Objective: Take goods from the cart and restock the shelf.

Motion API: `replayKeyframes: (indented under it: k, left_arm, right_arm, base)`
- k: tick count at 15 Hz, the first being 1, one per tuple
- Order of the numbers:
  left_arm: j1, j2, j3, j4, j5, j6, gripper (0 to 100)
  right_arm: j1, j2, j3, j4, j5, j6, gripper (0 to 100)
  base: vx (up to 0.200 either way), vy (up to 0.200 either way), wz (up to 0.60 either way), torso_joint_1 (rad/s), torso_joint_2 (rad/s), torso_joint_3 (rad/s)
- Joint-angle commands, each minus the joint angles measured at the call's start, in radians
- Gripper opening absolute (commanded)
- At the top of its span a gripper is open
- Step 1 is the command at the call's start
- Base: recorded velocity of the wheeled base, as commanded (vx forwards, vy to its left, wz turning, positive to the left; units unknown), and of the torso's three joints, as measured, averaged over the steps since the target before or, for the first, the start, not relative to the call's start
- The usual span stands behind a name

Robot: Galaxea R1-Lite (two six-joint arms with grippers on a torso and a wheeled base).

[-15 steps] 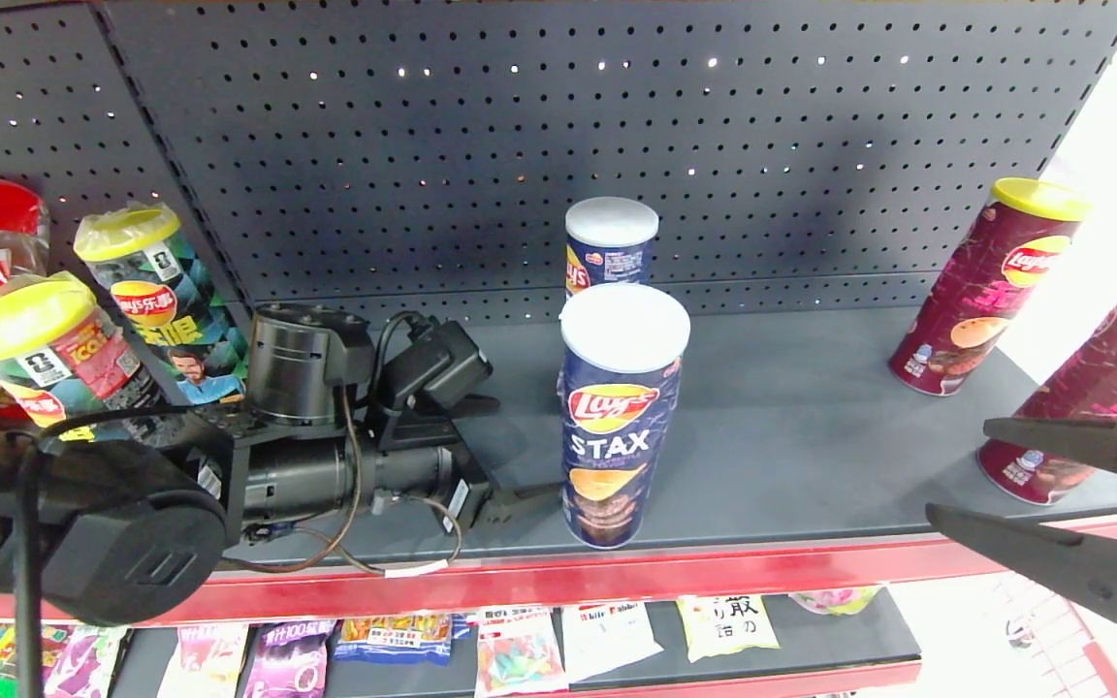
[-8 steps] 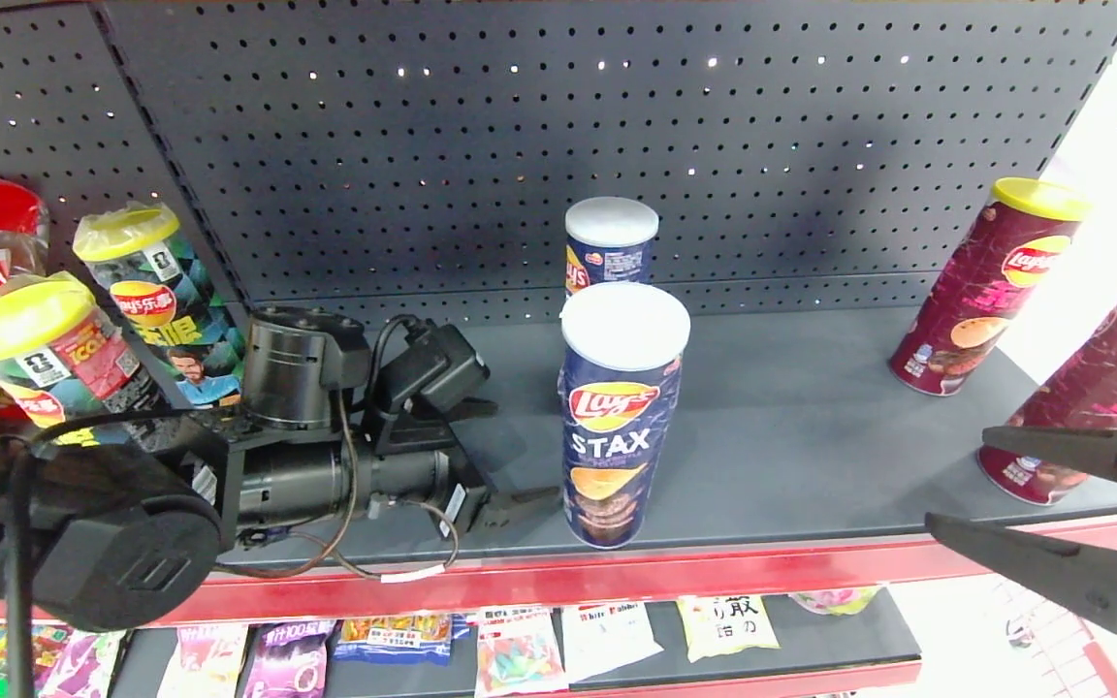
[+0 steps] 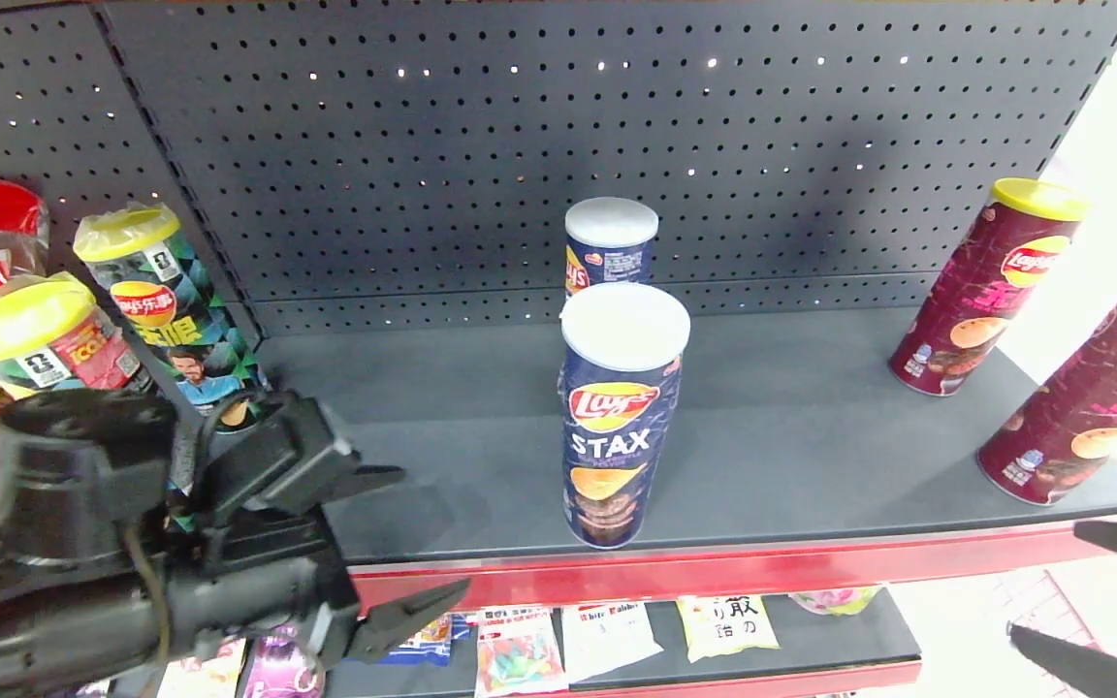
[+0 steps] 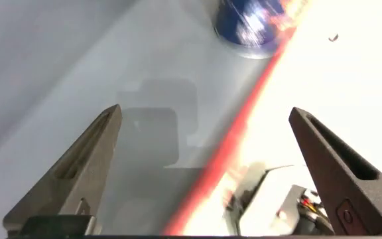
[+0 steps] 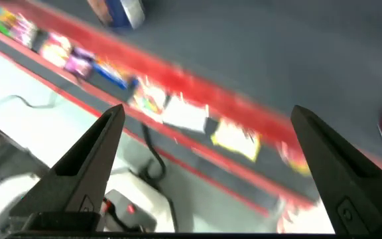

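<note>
I see the shelf (image 3: 791,427), grey with a red front lip, below a perforated back panel (image 3: 520,145). My left pincer (image 3: 394,543) sits at the shelf's front edge on the left. Its jaws are spread wide with nothing in them, one finger over the deck and one below the lip, well apart from the cans. The left wrist view shows the same wide gap (image 4: 204,113). My right pincer (image 3: 1043,582) is low at the right, in front of the shelf, also wide open and empty (image 5: 207,111).

Two maroon cans (image 3: 985,291) stand at the right end. The front blue can (image 3: 622,417) stands upright near the lip, mid-shelf, and the rear blue can (image 3: 610,242) is right behind it by the panel. Yellow-lidded cans (image 3: 156,291) crowd the left end. Small packets (image 3: 607,635) lie on the lower shelf (image 3: 840,630).
</note>
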Motion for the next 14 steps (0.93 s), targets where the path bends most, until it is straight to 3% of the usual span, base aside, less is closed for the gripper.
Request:
replayKeyframes:
  k: [1, 2, 3, 4, 5, 6, 7, 8, 9, 10, 11, 12, 14]
  left_arm:
    - [0.049, -0.479, 0.176, 0.203, 0.108, -0.096, 100]
    - [0.052, -0.663, 0.162, 0.401, 0.196, -0.171, 100]
    - [0.054, -0.796, 0.158, 0.553, 0.260, -0.192, 100]
    - [0.060, -0.865, 0.152, 0.633, 0.294, -0.200, 100]
    - [0.100, -0.985, 0.135, 0.800, 0.346, -0.229, 100]
    - [0.170, -1.042, 0.116, 0.889, 0.362, -0.260, 100]
    - [0.285, -1.075, 0.106, 0.943, 0.365, -0.278, 100]
    - [0.353, -1.083, 0.104, 0.962, 0.365, -0.289, 100]
    - [0.518, -1.088, 0.102, 0.993, 0.363, -0.312, 100]
    - [0.604, -1.103, 0.107, 0.999, 0.360, -0.312, 100]
    - [0.633, -1.124, 0.119, 0.999, 0.348, -0.312, 100]
    - [0.632, -1.129, 0.121, 0.998, 0.345, -0.312, 100]
    - [0.604, -1.244, 0.144, 0.990, 0.280, -0.306, 100]
  right_arm:
    - [-0.001, -0.237, 0.014, 0.171, -0.085, 0.002, 100]
    - [-0.013, -0.324, -0.006, 0.289, -0.151, 0.002, 100]
    - [-0.055, -0.367, -0.024, 0.354, -0.177, 0.004, 100]
    - [-0.089, -0.383, -0.035, 0.378, -0.177, 0.007, 100]
    - [-0.182, -0.392, -0.041, 0.398, -0.177, 0.033, 100]
    - [-0.257, -0.392, -0.036, 0.400, -0.177, 0.059, 100]
    - [-0.328, -0.390, -0.026, 0.405, -0.177, 0.076, 100]
    - [-0.362, -0.390, -0.017, 0.412, -0.177, 0.079, 100]
    - [-0.432, -0.392, 0.003, 0.429, -0.177, 0.079, 100]
    - [-0.472, -0.398, 0.013, 0.431, -0.175, 0.079, 100]
    - [-0.506, -0.426, 0.037, 0.429, -0.175, 0.079, 100]
    - [-0.510, -0.432, 0.043, 0.429, -0.175, 0.079, 100]
    - [-0.521, -0.614, 0.161, 0.426, -0.159, 0.068, 100]
  base:
    - [0.000, 0.000, 0.00, 0.000, 0.00, 0.000]
    - [0.000, 0.000, 0.00, 0.000, 0.00, 0.000]
    - [0.000, 0.000, 0.00, 0.000, 0.00, 0.000]
    - [0.000, 0.000, 0.00, 0.000, 0.00, 0.000]
    - [0.000, 0.000, 0.00, 0.000, 0.00, 0.000]
    - [0.000, 0.000, 0.00, 0.000, 0.00, 0.000]
    - [0.000, 0.000, 0.00, 0.000, 0.00, 0.000]
    - [0.000, 0.000, 0.00, 0.000, 0.00, 0.000]
    - [0.000, 0.000, 0.00, 0.000, 0.00, 0.000]
    - [0.000, 0.000, 0.00, 0.000, 0.00, 0.000]
    - [0.000, 0.000, 0.00, 0.000, 0.00, 0.000]
    - [0.000, 0.000, 0.00, 0.000, 0.00, 0.000]
    - [0.000, 0.000, 0.00, 0.000, 0.00, 0.000]
